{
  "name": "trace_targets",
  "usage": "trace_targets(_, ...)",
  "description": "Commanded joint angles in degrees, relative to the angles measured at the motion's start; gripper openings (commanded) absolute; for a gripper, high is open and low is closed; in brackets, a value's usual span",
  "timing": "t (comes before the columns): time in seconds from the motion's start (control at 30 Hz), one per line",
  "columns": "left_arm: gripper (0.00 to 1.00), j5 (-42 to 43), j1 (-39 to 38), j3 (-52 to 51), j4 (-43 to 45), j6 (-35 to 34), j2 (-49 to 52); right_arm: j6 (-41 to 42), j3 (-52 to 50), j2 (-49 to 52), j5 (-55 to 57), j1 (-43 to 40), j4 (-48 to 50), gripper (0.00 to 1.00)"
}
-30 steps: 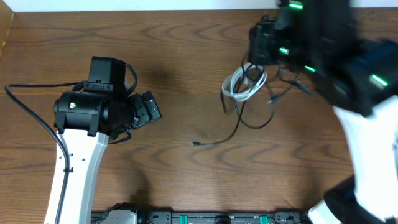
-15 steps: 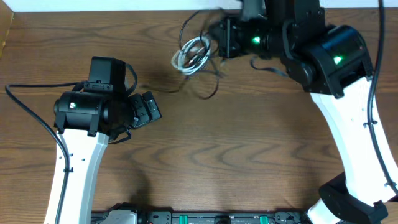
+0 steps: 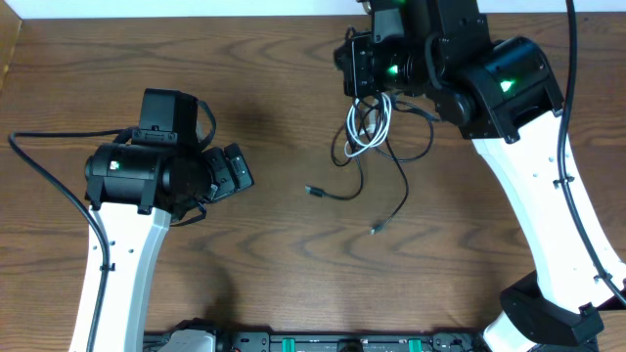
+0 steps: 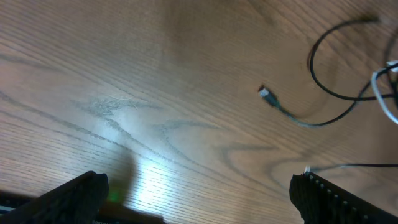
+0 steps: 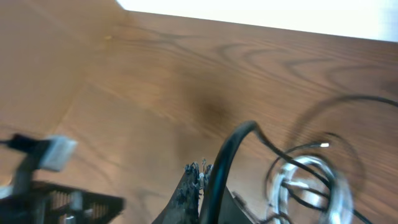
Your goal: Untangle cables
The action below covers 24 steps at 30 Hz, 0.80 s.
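Right gripper: upper centre of the overhead frame, jaws together and clamped on the cables, which hang from it as one bundle.

Left gripper: left of centre, jaws wide apart, holding nothing, well apart from the bundle.

Cables, contents: one white cable in a small coil just below the right gripper; black cables looped through and around it, trailing toward the centre of the frame. Two plug ends hang loose above the table, apart from each other.

Risks, as judged:
- Lifting or pulling from the single clamp point would likely draw the black loops tight around the white coil, setting the knot harder.
- A trailing plug could snag in a loop as the bundle is dragged.
- Grip sits on thin cord; a sideways tug may slip it free.

Table: brown wood grain, flat, mild glare in the left wrist view.

Room: little visible; a white strip beyond the far edge at the top, a black rail along the bottom edge.
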Motion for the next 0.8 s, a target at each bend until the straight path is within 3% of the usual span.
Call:
trace_targets(0.0, 0.98, 0.3, 0.3, 0.3, -0.2, -0.3, 0.0, 10.4, 0.3, -0.8, 24.0, 0.2, -4.8, 0.02)
trace_targets(0.07, 0.98, 0.3, 0.3, 0.3, -0.2, -0.3, 0.0, 13.2, -0.2, -0.2, 27.6, 0.2, -7.8, 0.01)
trace_targets(0.13, 0.98, 0.3, 0.3, 0.3, -0.2, -0.3, 0.0, 11.2, -0.3, 0.5, 23.3, 0.2, -9.3, 0.01)
trace_targets(0.3, 0.98, 0.3, 0.3, 0.3, -0.2, -0.3, 0.0, -6.0, -0.3, 2.3, 0.5, 0.2, -9.4, 0.02)
trace_targets(0.37, 0.98, 0.3, 0.3, 0.3, -0.2, -0.3, 0.0, -11.1, -0.3, 2.8, -2.9, 0.2, -9.5, 0.01)
trace_targets(0.43, 0.98, 0.3, 0.3, 0.3, -0.2, -0.3, 0.0, -9.3, -0.3, 3.3, 3.1, 0.2, -9.6, 0.02)
trace_targets(0.5, 0.98, 0.3, 0.3, 0.3, -0.2, -0.3, 0.0, -1.3, -0.3, 3.7, 13.4, 0.2, -10.6, 0.03)
trace_targets(0.57, 0.98, 0.3, 0.3, 0.3, -0.2, -0.3, 0.0, 5.0, -0.3, 4.1, 19.6, 0.2, -12.1, 0.28)
trace_targets(0.77, 0.98, 0.3, 0.3, 0.3, -0.2, -0.3, 0.0, 5.2, -0.5, 5.6, 17.7, 0.2, -15.0, 0.39)
